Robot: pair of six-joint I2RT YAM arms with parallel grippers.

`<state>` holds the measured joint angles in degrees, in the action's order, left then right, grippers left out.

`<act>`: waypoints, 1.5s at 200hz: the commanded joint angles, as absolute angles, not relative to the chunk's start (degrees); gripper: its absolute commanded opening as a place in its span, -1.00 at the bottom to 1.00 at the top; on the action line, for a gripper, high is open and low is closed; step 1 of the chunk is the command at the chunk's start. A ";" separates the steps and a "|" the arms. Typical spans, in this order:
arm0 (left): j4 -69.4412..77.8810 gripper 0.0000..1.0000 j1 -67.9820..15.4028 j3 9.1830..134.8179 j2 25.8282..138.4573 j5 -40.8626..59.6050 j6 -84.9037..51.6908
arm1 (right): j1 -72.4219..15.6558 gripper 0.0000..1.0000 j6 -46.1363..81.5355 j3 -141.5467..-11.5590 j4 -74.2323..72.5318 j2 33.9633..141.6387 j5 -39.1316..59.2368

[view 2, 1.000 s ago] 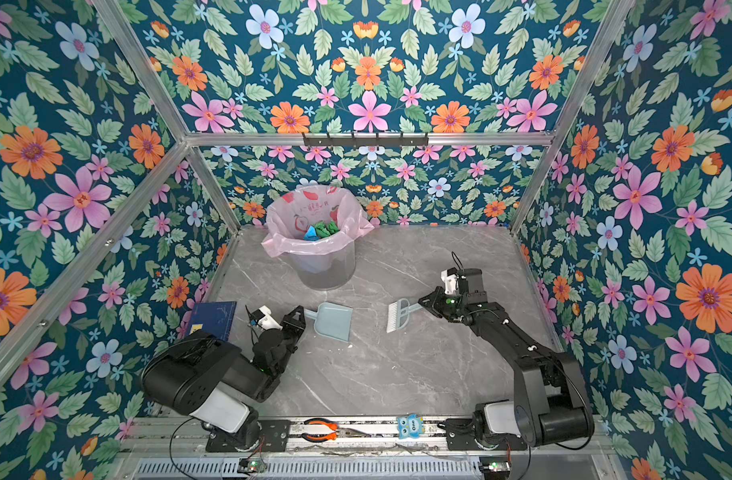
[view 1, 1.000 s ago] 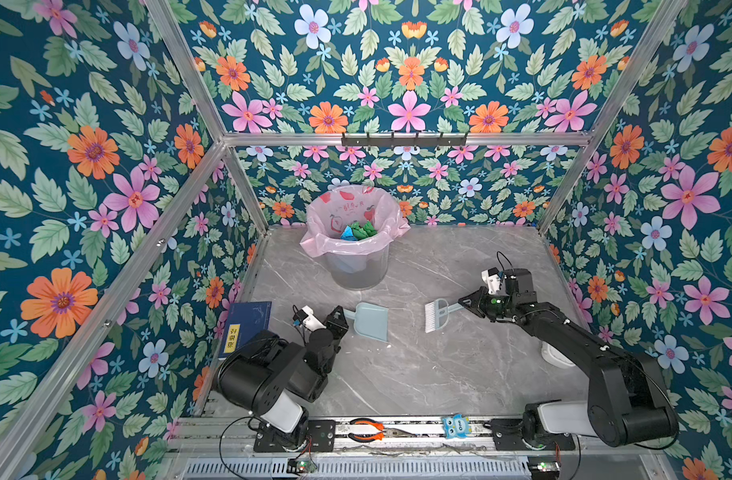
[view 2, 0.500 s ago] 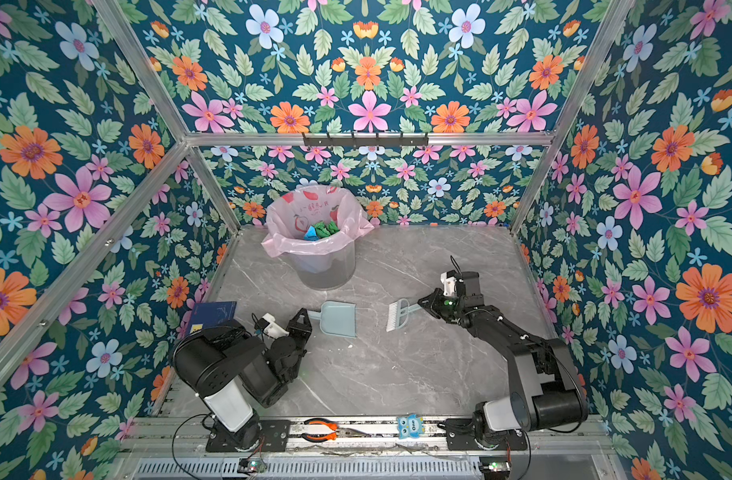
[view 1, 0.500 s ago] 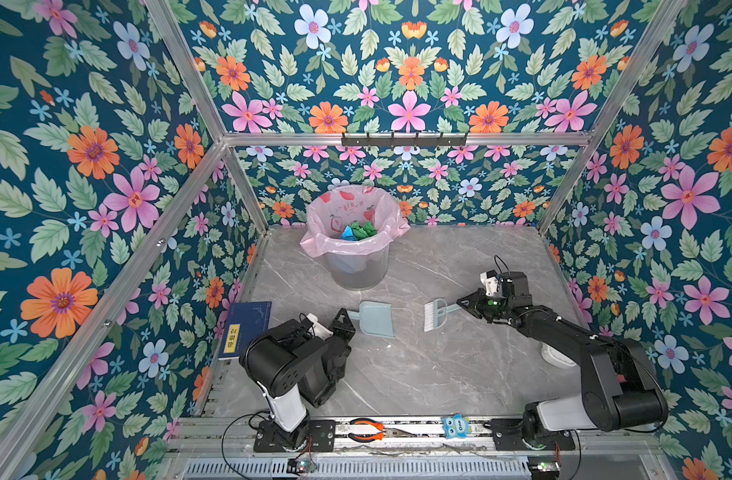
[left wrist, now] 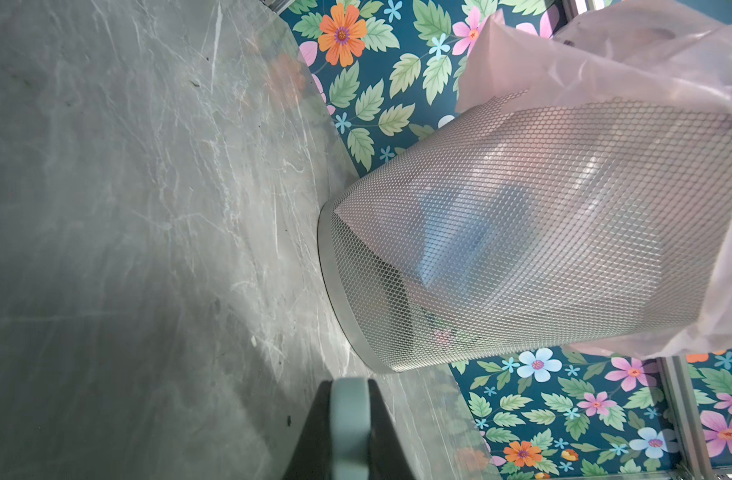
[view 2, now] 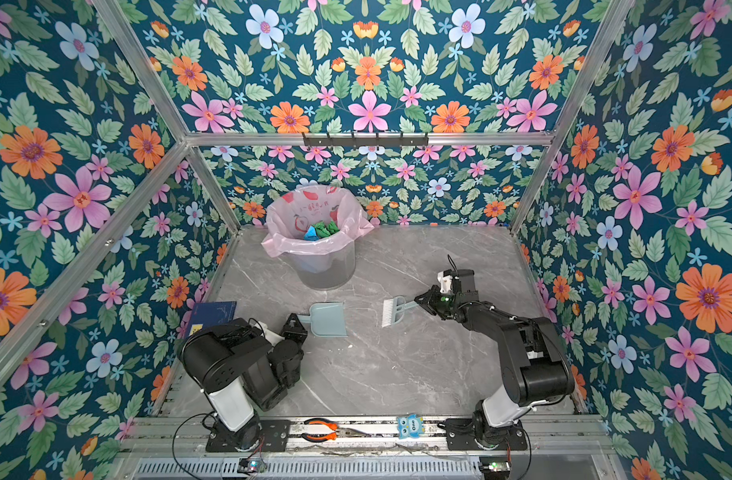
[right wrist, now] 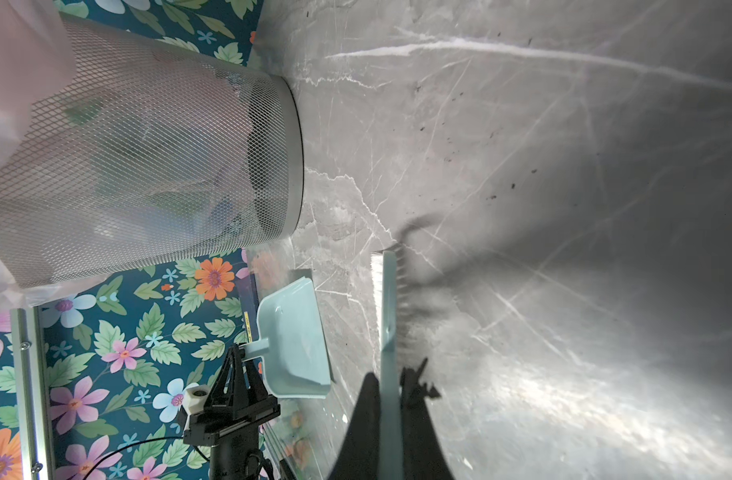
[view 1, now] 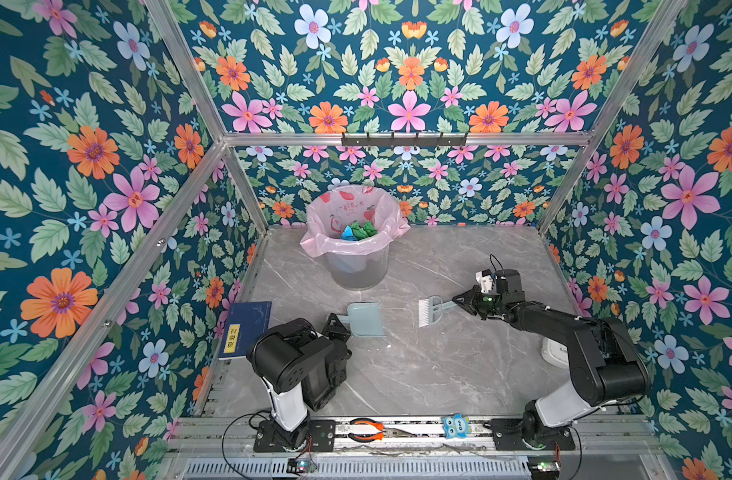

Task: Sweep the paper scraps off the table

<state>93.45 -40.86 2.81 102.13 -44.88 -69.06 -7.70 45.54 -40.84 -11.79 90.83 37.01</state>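
left arm (view 1: 289, 357) has folded upright; dustpan (view 1: 366, 322) and brush (view 1: 428, 311) stay before the bin (view 1: 358, 270) — left gripper (view 1: 341, 324) pinches the dustpan handle, right gripper (view 1: 459, 300) the brush handle. scraps (view 1: 358, 231) lie in the bin, table (view 1: 418, 374) before it looks clear — i judge sweeping done.

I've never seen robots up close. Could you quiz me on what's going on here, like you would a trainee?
1. True or false: the left hand is shut on the handle of the pale blue plastic dustpan.
2. The right hand holds: A) the dustpan, B) the pale blue brush with white bristles, C) a yellow sponge.
3. Fill in: the crumpled green and blue paper lies inside the ____.
Key: 1 true; 2 B; 3 the silver mesh bin lined with a pink plastic bag.
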 commanded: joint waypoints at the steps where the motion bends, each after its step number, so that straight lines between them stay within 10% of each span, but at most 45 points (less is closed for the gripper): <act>1: 92.09 -0.71 -40.95 3.05 102.22 -45.82 -69.42 | -7.74 -0.95 46.36 -40.41 -10.52 91.95 35.12; 41: 86.31 -0.31 -41.03 3.16 99.34 -46.06 -70.31 | -7.73 -0.71 46.35 -39.09 -8.80 91.35 32.17; 127: 71.99 -0.12 -40.96 3.81 89.16 -42.37 -68.75 | -7.73 0.13 44.81 -40.21 -0.17 89.35 26.64; 300: -11.57 0.39 -40.96 19.53 30.62 -44.94 -58.47 | -7.73 0.45 31.38 -53.34 27.15 64.10 11.13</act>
<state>-1.89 -40.99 14.33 32.93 -41.41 -68.73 -7.66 35.59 -52.27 24.73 67.40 13.08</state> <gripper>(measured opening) 0.667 0.699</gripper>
